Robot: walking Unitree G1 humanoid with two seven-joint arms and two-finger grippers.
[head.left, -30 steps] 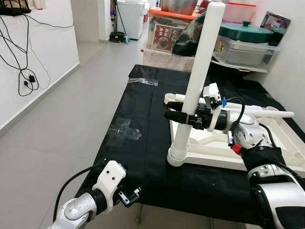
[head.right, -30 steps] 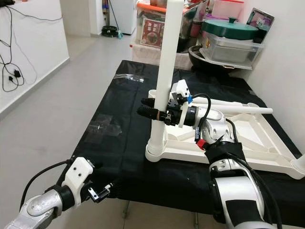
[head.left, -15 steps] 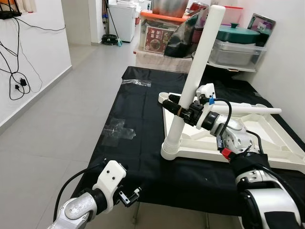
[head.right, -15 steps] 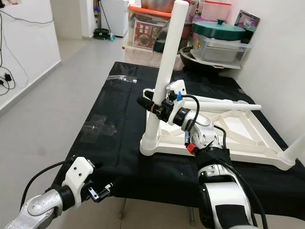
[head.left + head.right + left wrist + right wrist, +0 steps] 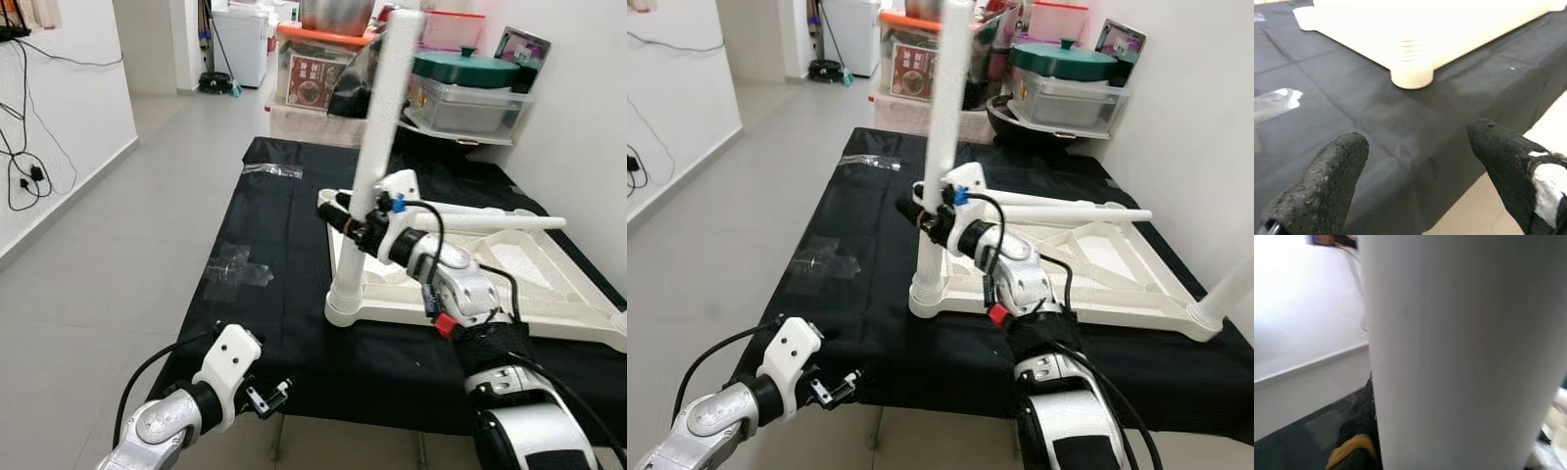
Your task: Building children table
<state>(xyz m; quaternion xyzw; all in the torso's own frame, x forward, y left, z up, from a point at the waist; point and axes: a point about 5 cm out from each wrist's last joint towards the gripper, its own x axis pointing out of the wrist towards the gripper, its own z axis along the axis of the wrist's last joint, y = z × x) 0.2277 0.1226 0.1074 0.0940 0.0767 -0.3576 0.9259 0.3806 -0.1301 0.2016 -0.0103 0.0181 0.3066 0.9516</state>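
The right claw (image 5: 345,217) grips the tall white plastic table leg (image 5: 377,147) — upright in the corner socket of the upturned white tabletop (image 5: 509,284); the left claw (image 5: 269,397), open, hangs just above the near desk edge.

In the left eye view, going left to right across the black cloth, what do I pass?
Left tool → clear plastic wrap → upright white leg held by the right tool → white tabletop frame.

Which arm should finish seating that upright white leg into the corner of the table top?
Right. The right gripper is closed around the white table leg, which stands in the corner socket of the upturned table top. The left gripper hangs open just above the black cloth's near edge.
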